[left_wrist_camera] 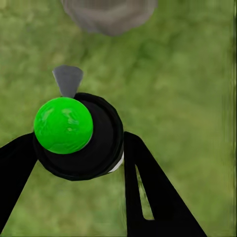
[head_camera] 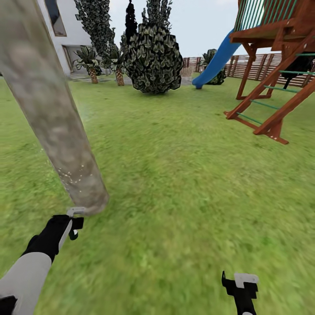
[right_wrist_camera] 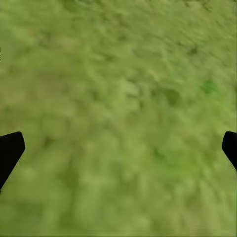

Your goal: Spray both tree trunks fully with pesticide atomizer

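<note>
Now I am in the spraying step, working on the first tree trunk (head_camera: 52, 118), which I take as my landmark. My left gripper (head_camera: 75, 222) sits just beside the foot of the trunk, and its two black fingers (left_wrist_camera: 148, 192) are closed around the pesticide atomizer (left_wrist_camera: 79, 136); in the left wrist view I see its black round body with the bright green cap between them and a small grey nozzle pointing toward the base of the trunk (left_wrist_camera: 108, 15). Fine white specks of pesticide (head_camera: 72, 177) lie on the lower part of the trunk, just above the gripper, and some float in the air to the left of the trunk. Higher up the bark looks clean, so I judge the covering is only partly done. My right gripper (head_camera: 239, 285) hangs well away from the trunk, over bare grass (right_wrist_camera: 118, 118); its fingertips stand wide apart and hold nothing. For the next move I think I must lift the atomizer along the trunk and go around it, keeping the nozzle aimed at the bark. The second tree I cannot identify with certainty from here.
</note>
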Motion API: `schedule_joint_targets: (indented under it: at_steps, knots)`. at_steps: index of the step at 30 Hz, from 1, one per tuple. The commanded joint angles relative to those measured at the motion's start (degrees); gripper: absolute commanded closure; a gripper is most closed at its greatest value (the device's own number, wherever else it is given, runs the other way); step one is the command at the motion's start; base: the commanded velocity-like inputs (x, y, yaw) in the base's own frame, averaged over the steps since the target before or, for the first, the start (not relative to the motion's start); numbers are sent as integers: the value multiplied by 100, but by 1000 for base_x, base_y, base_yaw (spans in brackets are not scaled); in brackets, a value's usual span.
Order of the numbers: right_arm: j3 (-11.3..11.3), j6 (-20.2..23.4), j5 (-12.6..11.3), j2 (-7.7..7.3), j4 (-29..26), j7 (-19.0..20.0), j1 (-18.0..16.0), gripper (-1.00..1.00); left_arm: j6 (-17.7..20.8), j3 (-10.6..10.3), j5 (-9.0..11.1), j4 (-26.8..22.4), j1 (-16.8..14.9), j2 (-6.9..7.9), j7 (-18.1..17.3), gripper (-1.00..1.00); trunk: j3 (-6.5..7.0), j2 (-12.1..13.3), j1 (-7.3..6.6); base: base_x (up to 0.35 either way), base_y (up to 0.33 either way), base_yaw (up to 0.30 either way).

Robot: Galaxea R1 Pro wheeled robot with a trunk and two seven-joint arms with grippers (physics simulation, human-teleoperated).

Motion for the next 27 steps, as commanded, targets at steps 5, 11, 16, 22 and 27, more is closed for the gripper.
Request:
schedule_joint_targets:
  at_steps: [5,11,16,22,27]
  knots:
    - [1,0,0,-17,0,0,0,-100,-100,15,-46,293,15,-3,2,100,-4,0,0,244,-187,38]
    - [-8,0,0,-17,0,0,0,-100,-114,261,-60,296,20,46,-2,100,-4,0,0,278,-165,1]
    - [-8,0,0,-17,0,-5,0,-100,-115,279,-68,300,24,57,-3,100,-4,0,0,281,-157,193]
    - [-8,0,0,-17,-6,-2,0,-100,-115,280,-67,300,24,87,-3,100,-4,0,0,281,-157,276]
    - [-8,0,0,-17,-4,-1,0,-100,-115,271,-46,244,24,67,-3,100,-4,0,0,140,-221,276]
